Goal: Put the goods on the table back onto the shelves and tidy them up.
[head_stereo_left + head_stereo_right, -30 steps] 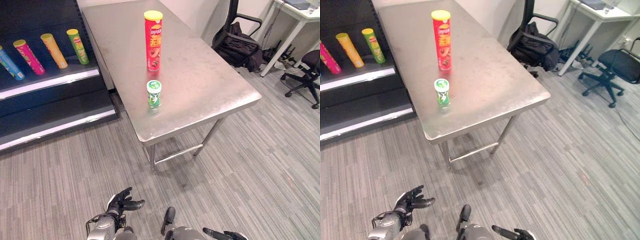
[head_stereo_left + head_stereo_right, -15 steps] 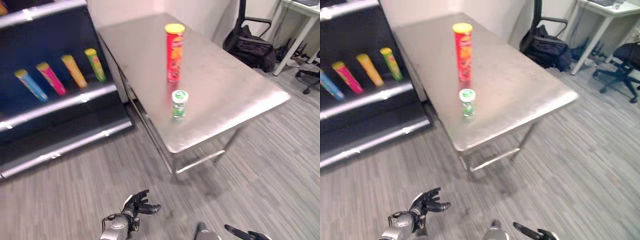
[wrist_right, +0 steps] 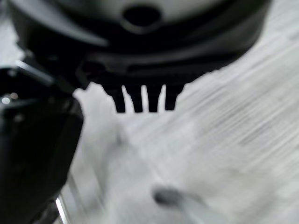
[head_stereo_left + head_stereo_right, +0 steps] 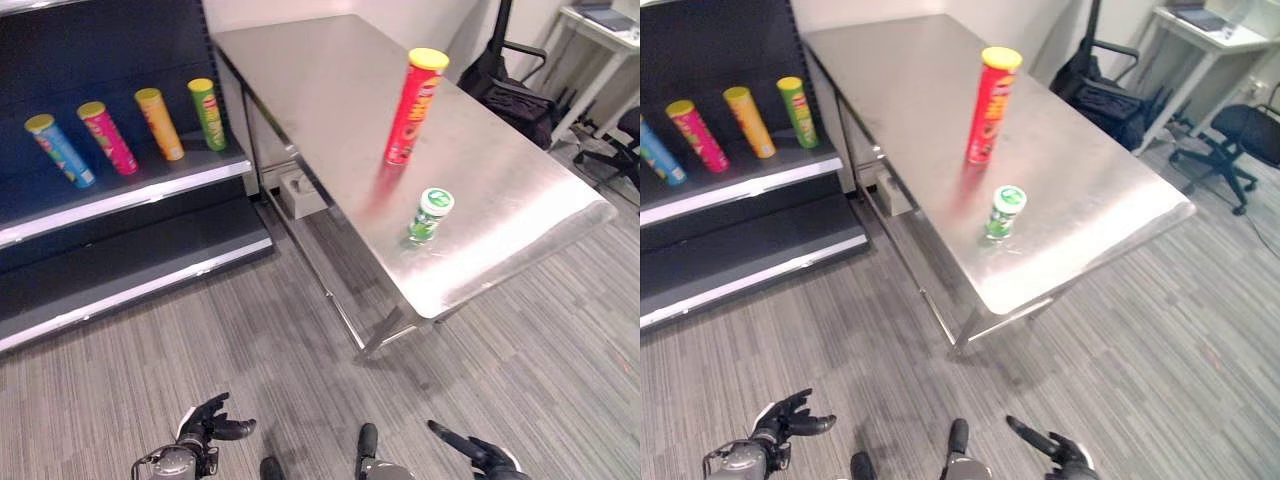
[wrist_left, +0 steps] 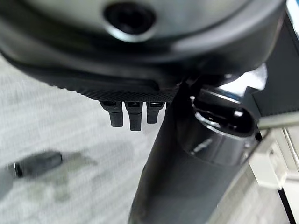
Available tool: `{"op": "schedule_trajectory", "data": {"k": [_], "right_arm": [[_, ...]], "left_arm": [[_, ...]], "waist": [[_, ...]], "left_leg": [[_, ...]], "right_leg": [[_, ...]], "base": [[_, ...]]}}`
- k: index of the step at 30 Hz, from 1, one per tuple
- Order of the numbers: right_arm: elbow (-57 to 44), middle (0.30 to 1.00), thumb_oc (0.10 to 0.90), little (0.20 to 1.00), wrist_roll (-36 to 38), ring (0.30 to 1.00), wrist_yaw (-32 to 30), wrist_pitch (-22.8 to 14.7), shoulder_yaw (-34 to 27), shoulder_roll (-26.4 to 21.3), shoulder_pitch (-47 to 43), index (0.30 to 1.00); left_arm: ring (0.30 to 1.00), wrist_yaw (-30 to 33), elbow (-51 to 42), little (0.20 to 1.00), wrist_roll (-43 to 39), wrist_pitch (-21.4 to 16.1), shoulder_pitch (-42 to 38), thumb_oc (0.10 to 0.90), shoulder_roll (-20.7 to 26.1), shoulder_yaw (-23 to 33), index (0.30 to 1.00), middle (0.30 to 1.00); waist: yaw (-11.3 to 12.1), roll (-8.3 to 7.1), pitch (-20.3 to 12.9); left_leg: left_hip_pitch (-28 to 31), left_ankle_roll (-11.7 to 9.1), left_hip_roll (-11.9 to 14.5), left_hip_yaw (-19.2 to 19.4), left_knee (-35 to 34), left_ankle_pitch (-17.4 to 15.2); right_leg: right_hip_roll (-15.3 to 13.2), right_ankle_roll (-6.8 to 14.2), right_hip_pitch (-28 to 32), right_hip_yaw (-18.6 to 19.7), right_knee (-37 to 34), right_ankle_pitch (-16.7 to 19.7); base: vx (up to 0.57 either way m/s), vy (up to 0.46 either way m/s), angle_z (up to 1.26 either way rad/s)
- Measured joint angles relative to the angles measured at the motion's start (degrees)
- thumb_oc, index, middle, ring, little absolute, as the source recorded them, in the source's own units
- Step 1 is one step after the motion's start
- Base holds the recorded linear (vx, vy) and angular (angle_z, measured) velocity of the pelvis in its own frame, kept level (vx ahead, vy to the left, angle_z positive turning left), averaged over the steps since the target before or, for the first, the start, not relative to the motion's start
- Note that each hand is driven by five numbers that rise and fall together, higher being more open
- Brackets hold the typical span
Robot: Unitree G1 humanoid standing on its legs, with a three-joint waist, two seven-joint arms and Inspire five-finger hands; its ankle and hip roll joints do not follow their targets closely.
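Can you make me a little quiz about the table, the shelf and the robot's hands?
1. True or false: the red chip can is lying flat on the steel table.
2. How many chip cans lean on the shelf?
3. Which stands nearer the table's front edge: A, the red chip can, or B, the small green-and-white bottle?

Key
1. False: it stands upright.
2. Four: the blue can, the pink can, the orange can and the green can.
3. B.

Bonus fact: the left hand and the right hand hang low over the floor, open, holding nothing.
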Motion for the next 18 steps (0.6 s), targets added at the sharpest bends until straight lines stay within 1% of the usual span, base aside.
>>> {"op": "schedule_trajectory", "data": {"k": [1,2,4,5,6,7,8,9,10,11,13,14,15,16,18], "right_arm": [[-10.68,0.900,0.800,0.900,-0.01,0.900,-1.32,0.26,-8.28,-4.22,5.81,0.900],[-16.43,0.900,0.800,0.900,-0.17,0.900,-3.29,0.46,-11.38,-9.79,7.47,0.900],[-26.45,0.900,0.800,0.900,-2.02,0.900,-6.07,0.82,-14.43,-15.18,9.91,0.900],[-29.55,0.900,0.800,0.900,-3.01,0.900,-7.48,-1.08,-15.42,-16.43,10.13,0.900],[-31.62,0.900,0.800,0.900,-3.68,0.900,-8.22,-1.61,-16.18,-17.48,9.12,0.900],[-38.56,0.900,0.800,0.900,-5.27,0.900,-8.16,-1.66,-16.04,-20.14,8.87,0.900],[-41.78,0.900,0.800,0.900,-6.30,0.900,-8.09,-2.54,-15.73,-21.55,8.31,0.900],[-45.17,0.900,0.800,0.900,-7.05,0.900,-7.29,-3.35,-15.04,-22.98,6.47,0.900],[-47.63,0.900,0.800,0.900,-7.27,0.900,-6.51,-4.67,-14.54,-23.31,4.69,0.900],[-48.56,0.900,0.800,0.900,-7.24,0.900,-4.76,-6.63,-11.99,-24.99,2.09,0.900],[-48.74,0.900,0.800,0.900,-6.53,0.900,-2.31,-6.82,-9.33,-25.41,-0.40,0.900],[-48.66,0.900,0.800,0.900,-4.91,0.900,-0.20,-7.22,-6.07,-25.40,-2.05,0.900],[-48.66,0.900,0.800,0.900,-4.31,0.900,0.90,-7.27,-4.72,-25.32,-2.18,0.900],[-48.63,0.900,0.800,0.900,-3.42,0.900,2.71,-7.30,-2.48,-25.30,-2.35,0.900],[-48.30,0.900,0.800,0.900,-2.93,0.900,3.86,-7.30,-0.70,-25.26,-2.39,0.900]], "left_arm": [[0.900,-0.05,-0.68,0.900,0.09,0.02,0.60,0.800,-2.68,0.50,0.900,0.900],[0.900,-0.09,-0.69,0.900,0.66,0.00,0.88,0.800,-4.52,1.28,0.900,0.900],[0.900,-0.14,-0.78,0.900,2.07,-0.41,0.78,0.800,-5.94,2.10,0.900,0.900],[0.900,-0.05,-0.71,0.900,2.15,-0.45,0.28,0.800,-5.97,2.07,0.900,0.900],[0.900,-0.12,-0.63,0.900,2.17,-0.55,-0.03,0.800,-5.95,2.27,0.900,0.900],[0.900,-0.22,-0.10,0.900,2.18,-0.92,-0.39,0.800,-5.99,2.25,0.900,0.900],[0.900,-0.28,-0.09,0.900,2.19,-0.92,-0.33,0.800,-5.98,2.25,0.900,0.900],[0.900,-0.28,-0.09,0.900,2.19,-0.97,-0.14,0.800,-5.96,2.27,0.900,0.900],[0.900,-0.30,-0.07,0.900,2.20,-0.97,0.02,0.800,-5.96,2.26,0.900,0.900],[0.900,-0.67,0.02,0.900,2.25,-0.97,0.26,0.800,-5.92,2.27,0.900,0.900],[0.900,-1.43,0.98,0.900,2.76,-1.12,1.35,0.800,-5.55,2.29,0.900,0.900],[0.900,-1.53,3.25,0.900,3.43,-1.13,1.63,0.800,-5.18,2.29,0.900,0.900],[0.900,-1.56,4.25,0.900,3.86,-1.10,1.98,0.800,-4.89,2.32,0.900,0.900],[0.900,-1.59,4.65,0.900,4.43,-1.07,3.71,0.800,-4.31,2.55,0.900,0.900],[0.900,-2.27,6.54,0.900,4.43,-1.18,4.12,0.800,-4.17,3.88,0.900,0.900]], "waist": [[-1.43,1.77,-0.01],[-2.98,2.97,-0.43],[-4.32,3.93,-0.82],[-4.69,3.87,-0.78],[-4.91,3.65,-0.75],[-5.16,3.56,-0.70],[-5.16,3.54,-0.68],[-5.03,3.51,-0.67],[-4.52,3.53,-0.68],[-2.57,3.56,-0.74],[-1.32,3.53,-0.77],[0.22,3.54,-0.78],[1.04,3.54,-0.79],[1.53,3.53,-0.78],[2.26,3.52,-0.77]], "left_leg": [[0.92,-0.24,1.10,0.19,-0.01,-0.12],[1.81,-0.77,1.78,0.46,-0.03,-0.50],[1.75,-0.98,2.06,0.57,-0.24,-0.68],[1.77,-0.98,2.19,0.56,-0.25,-0.67],[1.76,-1.03,2.37,0.56,-0.18,-0.68],[1.79,-0.94,2.40,0.64,-0.21,-0.73],[1.79,-0.90,2.43,0.61,-0.21,-0.74],[1.77,-0.90,2.41,0.57,-0.12,-0.74],[1.77,-0.90,2.41,0.49,-0.05,-0.73],[1.79,-0.91,2.38,0.40,-0.02,-0.70],[1.74,-1.33,2.38,0.05,0.01,-0.40],[1.59,-1.46,2.37,-0.27,0.02,-0.24],[1.56,-1.46,2.36,-0.60,0.03,-0.23],[1.42,-1.46,2.31,-1.25,0.03,-0.23],[1.60,-1.45,2.23,-1.52,0.04,-0.24]], "right_leg": [[1.13,-0.40,0.91,-0.01,-0.02,-0.58],[1.82,-0.68,1.61,0.09,-0.01,-0.88],[2.16,-0.89,1.75,0.35,0.00,-1.11],[2.30,-1.02,1.70,0.54,0.00,-1.02],[2.45,-1.03,1.73,0.52,0.00,-1.04],[2.52,-1.04,1.67,0.70,0.00,-1.04],[2.52,-1.04,1.70,0.68,0.00,-1.03],[2.51,-1.09,1.70,0.68,0.00,-0.98],[2.48,-1.17,1.67,0.60,0.00,-0.91],[2.43,-1.28,1.56,0.53,0.02,-0.83],[2.38,-1.33,1.63,0.11,0.03,-0.79],[2.33,-1.62,1.65,-0.03,0.11,-0.60],[2.33,-1.82,1.74,-0.22,0.40,-0.46],[2.13,-1.83,2.02,-1.06,0.41,-0.48],[1.93,-1.73,2.46,-1.66,0.40,-0.58]], "base": [[0.13,-0.013,-0.26],[0.09,-0.007,-0.16],[0.06,-0.005,-0.13],[0.06,-0.007,-0.06],[0.02,-0.007,-0.05],[0.00,0.000,0.00],[0.00,0.000,0.00],[0.01,-0.007,0.06],[0.03,-0.020,0.07],[0.02,-0.022,0.08],[0.02,-0.028,0.10],[0.01,-0.025,0.14],[0.02,-0.035,0.23],[0.02,-0.022,0.21],[0.02,-0.017,0.15]]}}
